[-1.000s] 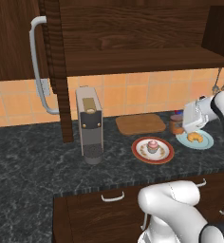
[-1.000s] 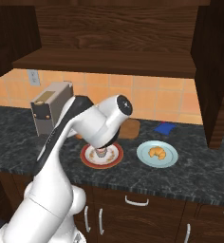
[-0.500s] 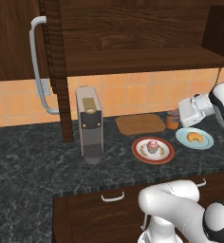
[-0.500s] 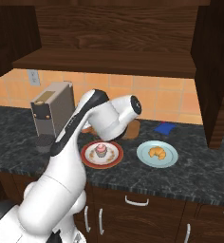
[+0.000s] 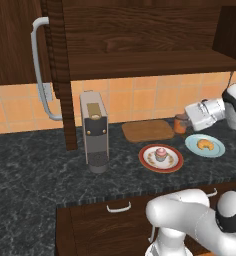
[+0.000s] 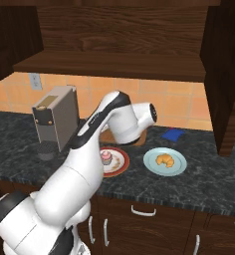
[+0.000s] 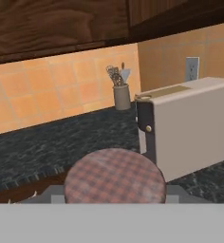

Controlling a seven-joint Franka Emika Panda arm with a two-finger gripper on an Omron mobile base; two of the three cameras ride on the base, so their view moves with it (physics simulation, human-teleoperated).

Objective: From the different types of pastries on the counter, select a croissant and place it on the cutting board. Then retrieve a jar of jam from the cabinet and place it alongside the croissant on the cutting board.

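The white arm reaches to the right side of the dark marbled stone worktop [image 5: 30, 165], and its gripper [image 5: 186, 119] is closed on a small jar of jam with a red checked lid [image 5: 180, 123]. In the hand view the checked lid [image 7: 115, 175] sits low in the middle, between the two finger tips. In the left base view the jar is at the right end of the flat brown wooden cutting board [image 5: 147, 130], close to its edge. I cannot tell if the jar already stands on the board or is a little above it.

The small golden-brown crescent croissant [image 5: 206, 144] is not on the board. It lies on a pale blue round plate [image 5: 190, 142], which stands on the worktop to the right of the board and nearer to the front edge. In the right base view the croissant [image 6: 164, 159] is in the middle of this plate [image 6: 152, 162].

Left of the blue plate there is a round red-rimmed plate [image 5: 145, 159] with a pink-frosted cupcake [image 5: 161, 153] on it, just in front of the board.

A tall grey coffee machine [image 5: 94, 130] stands upright further to the left on the worktop. Above it, on the left, the door of the dark brown wood-grain cabinet [image 5: 15, 40] stands open, with its long curved light-grey bar handle [image 5: 40, 75] turned towards the camera.
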